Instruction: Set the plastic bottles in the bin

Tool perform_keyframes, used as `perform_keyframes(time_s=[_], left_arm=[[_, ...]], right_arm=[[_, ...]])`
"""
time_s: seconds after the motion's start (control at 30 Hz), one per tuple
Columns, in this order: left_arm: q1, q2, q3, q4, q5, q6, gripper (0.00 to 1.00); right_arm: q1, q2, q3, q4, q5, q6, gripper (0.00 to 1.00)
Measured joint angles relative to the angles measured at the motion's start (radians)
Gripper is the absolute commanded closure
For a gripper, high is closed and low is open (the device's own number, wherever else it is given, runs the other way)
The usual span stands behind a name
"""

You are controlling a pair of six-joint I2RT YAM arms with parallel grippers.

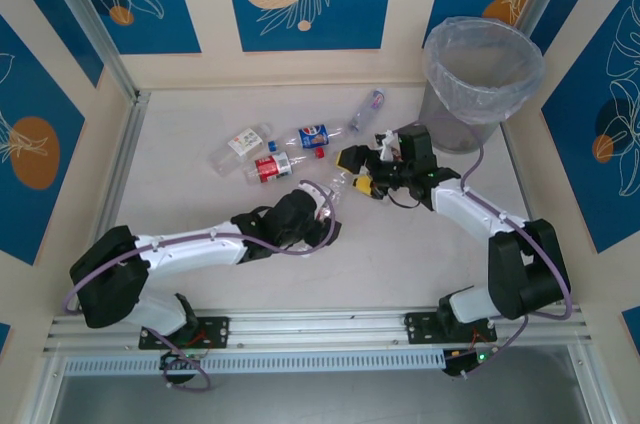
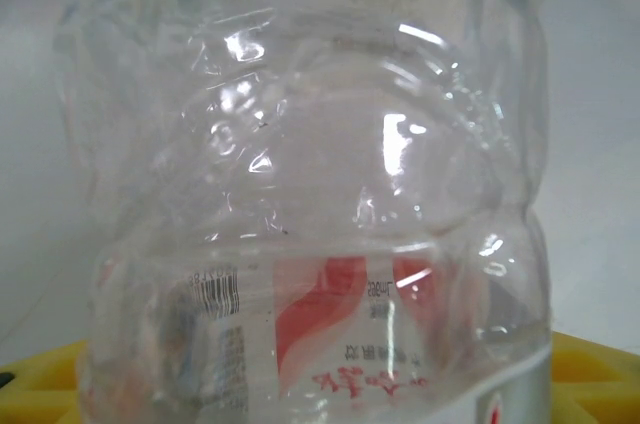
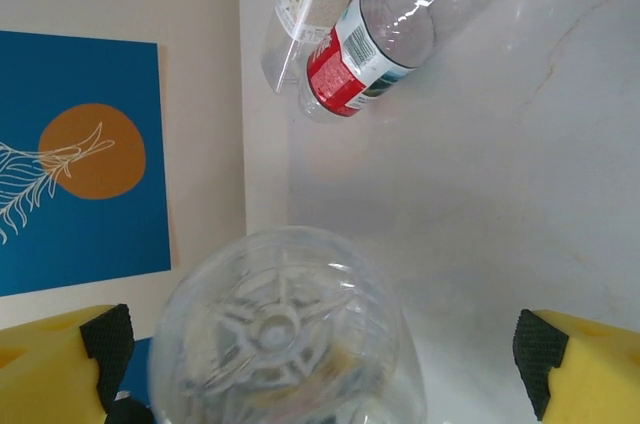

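A crumpled clear plastic bottle with a red and white label stands between my left gripper's yellow fingers, which are shut on it. From above, that bottle juts from the left gripper toward the right gripper. My right gripper is open, and the bottle's ribbed base sits between its pads without touching them. More plastic bottles lie on the table: white-labelled, red-labelled, blue-labelled and a small clear one. The grey bag-lined bin stands at the back right.
The red-labelled bottle and the white-labelled one lie side by side ahead of the right gripper. Blue and cream wall panels enclose the table on three sides. Bare tabletop lies between the two arms.
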Motion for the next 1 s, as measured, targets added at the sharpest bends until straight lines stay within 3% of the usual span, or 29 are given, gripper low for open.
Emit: perform_keyframes(time_s=[0.3, 0.87, 1.0], left_arm=[[0.000, 0.000, 0.000, 0.004, 0.003, 0.000, 0.35], [-0.004, -0.009, 0.008, 0.001, 0.014, -0.004, 0.33], [-0.004, -0.011, 0.008, 0.002, 0.014, -0.004, 0.30]], right_arm=[[0.025, 0.037, 0.026, 0.000, -0.041, -0.009, 0.11], [0.032, 0.042, 0.039, -0.016, -0.074, -0.059, 0.45], [0.028, 0.040, 0.043, -0.023, -0.074, -0.061, 0.48]])
